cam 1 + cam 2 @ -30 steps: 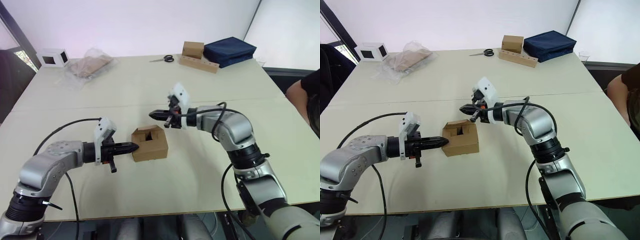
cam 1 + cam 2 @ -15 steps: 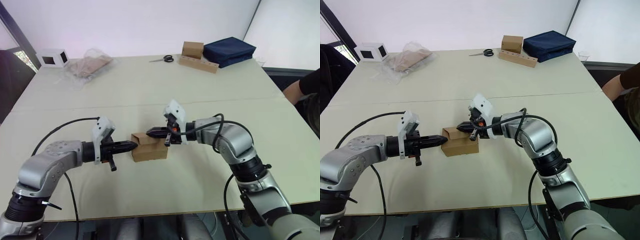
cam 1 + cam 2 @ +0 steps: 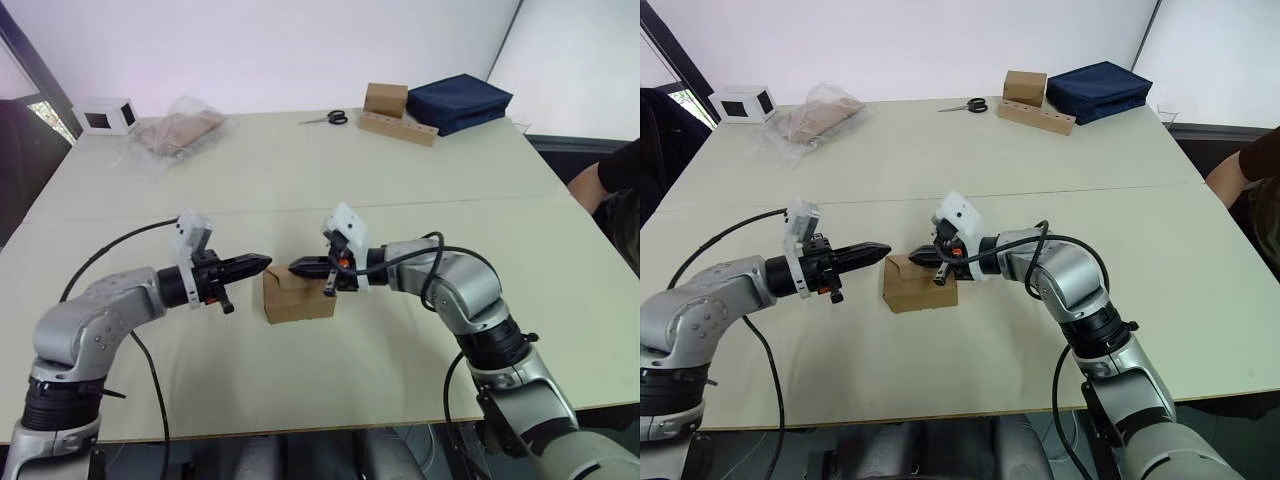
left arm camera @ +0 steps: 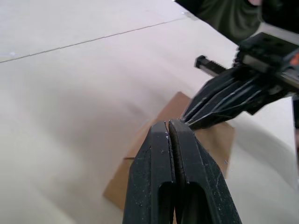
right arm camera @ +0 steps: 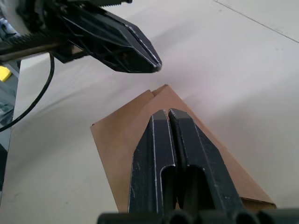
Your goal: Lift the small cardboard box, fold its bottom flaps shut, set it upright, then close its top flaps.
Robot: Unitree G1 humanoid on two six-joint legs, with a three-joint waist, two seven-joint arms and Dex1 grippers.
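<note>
The small cardboard box [image 3: 300,300] stands upright on the table between my two arms. Its top flaps [image 5: 122,135] lie folded flat, with an angled seam showing near the far edge. My right gripper [image 3: 296,267] is shut and lies low over the box's top, its tip stopping short of the left edge. My left gripper [image 3: 263,262] is shut too and hovers just left of the box at the height of its top, tip to tip with the right one and a small gap between them. The left wrist view has the left gripper [image 4: 168,124] pointing at the box [image 4: 216,140].
At the table's far side are a white cube [image 3: 106,115], a clear plastic bag [image 3: 178,130], scissors [image 3: 328,118], a brown block with a wooden strip [image 3: 395,112] and a navy bag [image 3: 458,100]. A person's arm [image 3: 605,178] shows at the right edge.
The right gripper came down onto the box's top and pressed the open flaps flat. The left gripper left the box's left side and rose to top height.
</note>
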